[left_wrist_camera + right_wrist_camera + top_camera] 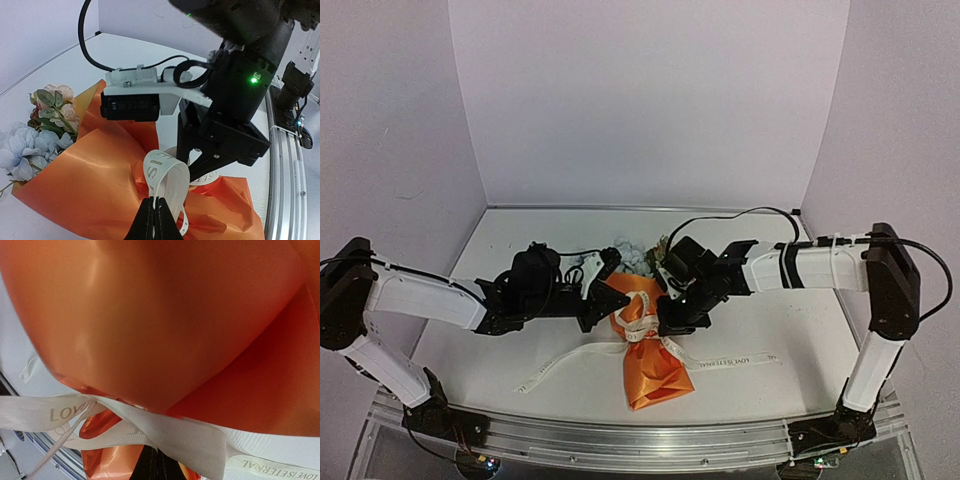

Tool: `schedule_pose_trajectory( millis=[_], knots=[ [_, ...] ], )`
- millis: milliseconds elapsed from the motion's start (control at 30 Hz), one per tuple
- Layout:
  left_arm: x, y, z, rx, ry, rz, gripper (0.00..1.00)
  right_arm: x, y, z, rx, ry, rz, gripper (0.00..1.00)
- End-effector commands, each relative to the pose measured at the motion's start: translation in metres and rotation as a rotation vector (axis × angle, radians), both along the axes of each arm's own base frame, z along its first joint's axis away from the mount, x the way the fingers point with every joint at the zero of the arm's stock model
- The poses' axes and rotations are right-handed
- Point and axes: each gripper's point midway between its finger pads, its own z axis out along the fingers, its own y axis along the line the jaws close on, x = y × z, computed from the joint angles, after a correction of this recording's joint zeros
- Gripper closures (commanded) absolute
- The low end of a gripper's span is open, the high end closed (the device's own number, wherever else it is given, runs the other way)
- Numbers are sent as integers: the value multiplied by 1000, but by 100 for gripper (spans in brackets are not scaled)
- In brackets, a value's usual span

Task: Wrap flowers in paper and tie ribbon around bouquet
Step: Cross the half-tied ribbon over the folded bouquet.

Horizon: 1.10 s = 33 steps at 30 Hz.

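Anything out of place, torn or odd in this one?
Nothing stands out. The bouquet lies intact on the table, with the ribbon round its waist and tails trailing either side. The left claw pinches a ribbon loop.

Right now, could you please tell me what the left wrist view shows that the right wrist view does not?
Only the left wrist view shows the flowers, the right arm and the left gripper shut on a loop of the ribbon. Only the right wrist view lets the ribbon's print be read in full: LOVE IS ETERNAL. Both show the orange paper and the cream ribbon.
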Motion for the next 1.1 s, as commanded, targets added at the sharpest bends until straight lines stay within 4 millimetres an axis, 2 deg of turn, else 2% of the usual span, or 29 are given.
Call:
schedule_pose_trajectory(
  millis=[0,167,400,667,833,967,1067],
  knots=[
    [-22,-3,35,-67,-77,-88,98,12,8,4,19,10,-70,100],
    [-47,-12,40,-39,-107,-148,97,17,4,-3,9,27,-106,100],
    [-88,-25,31,13,-83,-243,97,22,3,-7,4,34,-126,100],
    [-129,-61,10,78,-66,-376,97,23,8,-5,18,37,-90,100],
    [-144,-91,0,90,-85,-432,96,20,6,-4,20,30,-46,100],
    [-142,-100,-11,103,-77,-412,87,16,5,-4,21,27,-16,100],
    [-131,-95,-5,84,-97,-337,73,14,5,-3,28,28,5,100]
  ],
)
